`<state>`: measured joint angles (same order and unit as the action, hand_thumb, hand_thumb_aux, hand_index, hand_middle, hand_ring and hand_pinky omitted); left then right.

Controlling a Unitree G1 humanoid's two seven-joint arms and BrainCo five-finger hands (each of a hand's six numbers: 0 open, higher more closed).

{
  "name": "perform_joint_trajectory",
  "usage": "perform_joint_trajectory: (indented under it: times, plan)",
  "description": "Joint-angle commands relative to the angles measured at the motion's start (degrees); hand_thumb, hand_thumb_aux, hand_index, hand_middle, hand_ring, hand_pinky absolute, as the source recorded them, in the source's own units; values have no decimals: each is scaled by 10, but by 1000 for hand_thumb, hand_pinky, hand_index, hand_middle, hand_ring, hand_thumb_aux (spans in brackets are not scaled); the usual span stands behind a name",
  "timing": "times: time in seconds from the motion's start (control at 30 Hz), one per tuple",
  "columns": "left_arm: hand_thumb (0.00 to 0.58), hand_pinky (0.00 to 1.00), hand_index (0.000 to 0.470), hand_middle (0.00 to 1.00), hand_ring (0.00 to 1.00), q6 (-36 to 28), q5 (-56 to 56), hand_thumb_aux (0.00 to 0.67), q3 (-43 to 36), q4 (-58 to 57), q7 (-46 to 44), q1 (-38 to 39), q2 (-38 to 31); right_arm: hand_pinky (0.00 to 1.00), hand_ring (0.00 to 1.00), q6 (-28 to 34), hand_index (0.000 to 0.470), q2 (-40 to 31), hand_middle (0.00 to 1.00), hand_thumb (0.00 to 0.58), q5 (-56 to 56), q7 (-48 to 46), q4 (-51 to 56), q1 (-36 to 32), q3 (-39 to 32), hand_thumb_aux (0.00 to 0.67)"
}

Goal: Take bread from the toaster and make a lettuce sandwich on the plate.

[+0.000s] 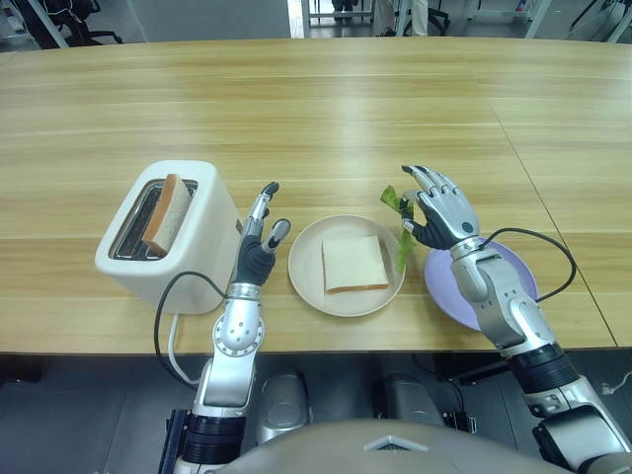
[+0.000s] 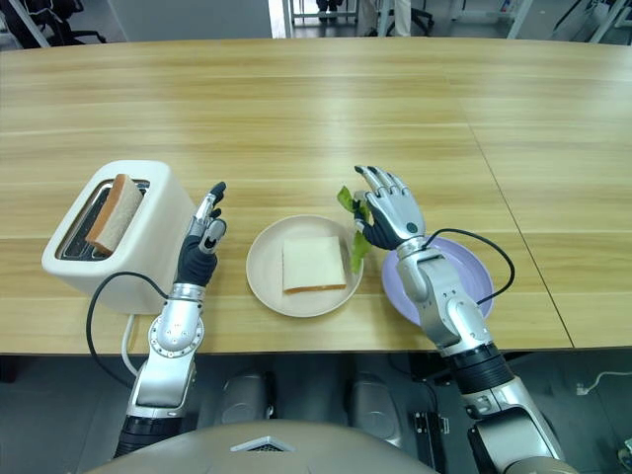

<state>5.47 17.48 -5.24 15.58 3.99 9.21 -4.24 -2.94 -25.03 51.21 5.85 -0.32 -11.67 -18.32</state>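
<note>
The fingers of the right hand (image 1: 442,212) are half curled and fanned upward. The thumb side pinches the one lettuce leaf (image 1: 399,229), which hangs from the grip with its lower end over the right rim of the cream plate (image 1: 308,278). The palm faces left toward that plate, and the wrist rises from a forearm that slants down to the right across the purple plate (image 2: 476,265). The left hand (image 1: 259,242) has nothing in it. Its fingers are stretched almost straight and point up and away, and the hand is turned edge-on above an upright forearm. It stands between the toaster (image 1: 202,252) and the cream plate, near both and touching neither. There are two plates side by side near the table's (image 1: 326,118) front edge, the cream one on the left and the purple one on the right. There are two bread slices: one slice (image 1: 354,264) lies flat in the middle of the cream plate, and the other slice (image 1: 170,212) stands up out of the toaster, leaning. There is one toaster with two slots, and I cannot tell which slot holds the bread. Two black cables show: one cable (image 1: 158,316) loops from the left wrist over the table's front edge, and the other cable (image 1: 553,247) arcs around the right forearm. In the left eye view the forearm crosses the middle of the purple plate. In the right eye view it covers the left part, leaving the right part bare.
</note>
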Motion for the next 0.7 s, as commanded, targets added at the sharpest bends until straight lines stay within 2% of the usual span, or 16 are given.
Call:
perform_joint_trajectory:
  times: [0.03, 0.37, 0.7]
  plan:
    - [0, 0, 0, 0, 0, -2, -3, 0, -2, -12, -4, -6, -2, 0, 0, -5, 460, 9, 0, 580, 7, -2, 34, -6, -21, 670]
    - [0, 0, 0, 0, 0, 0, -8, 0, -8, -29, -12, -30, -4, 0, 0, -17, 460, 62, 0, 580, 18, 29, 115, -24, -74, 670]
    - [0, 0, 0, 0, 0, 8, -9, 0, -20, -66, -20, -62, -2, 0, 0, -16, 460, 97, 0, 580, 26, 41, 114, -17, -112, 670]
